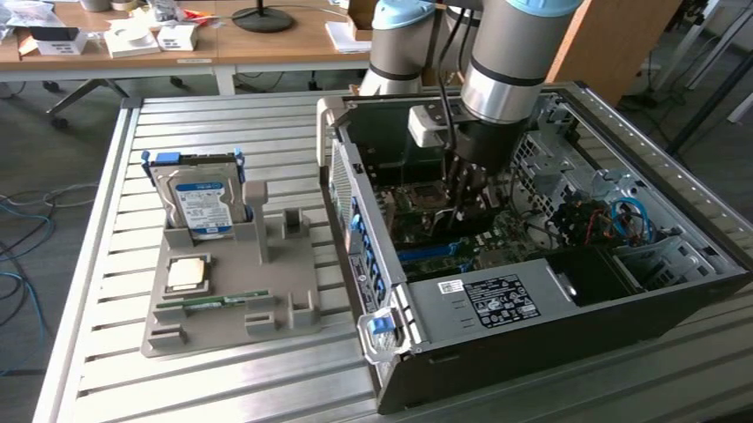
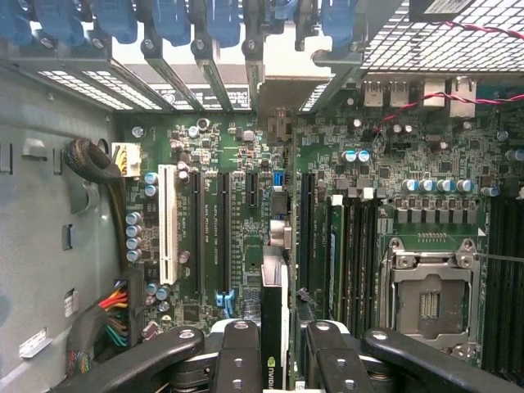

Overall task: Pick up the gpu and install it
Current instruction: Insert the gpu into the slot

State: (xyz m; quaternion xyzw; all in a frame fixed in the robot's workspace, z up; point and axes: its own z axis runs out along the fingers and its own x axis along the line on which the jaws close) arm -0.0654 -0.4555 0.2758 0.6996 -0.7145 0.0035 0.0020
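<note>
My gripper (image 1: 459,210) reaches down into the open computer case (image 1: 565,300), over the motherboard (image 2: 246,139). In the wrist view its two black fingers (image 2: 237,356) stand on either side of the gpu (image 2: 274,315), a thin dark card seen edge-on with a green logo near the gripper (image 2: 278,348). The gripper is shut on the card. The card runs along the board between the black expansion slots (image 2: 223,229) and the memory slots, and its metal bracket end (image 2: 282,82) is at the rear slot openings. How deep the card sits in a slot is hidden.
A grey holder tray (image 1: 271,300) on the slatted metal table carries a blue-labelled hard drive (image 1: 203,198), a processor chip (image 1: 189,273) and a green memory stick (image 1: 218,301). Inside the case are blue latches (image 2: 172,20), a white slot (image 2: 168,213), a processor socket (image 2: 430,295) and cable bundles (image 2: 106,319).
</note>
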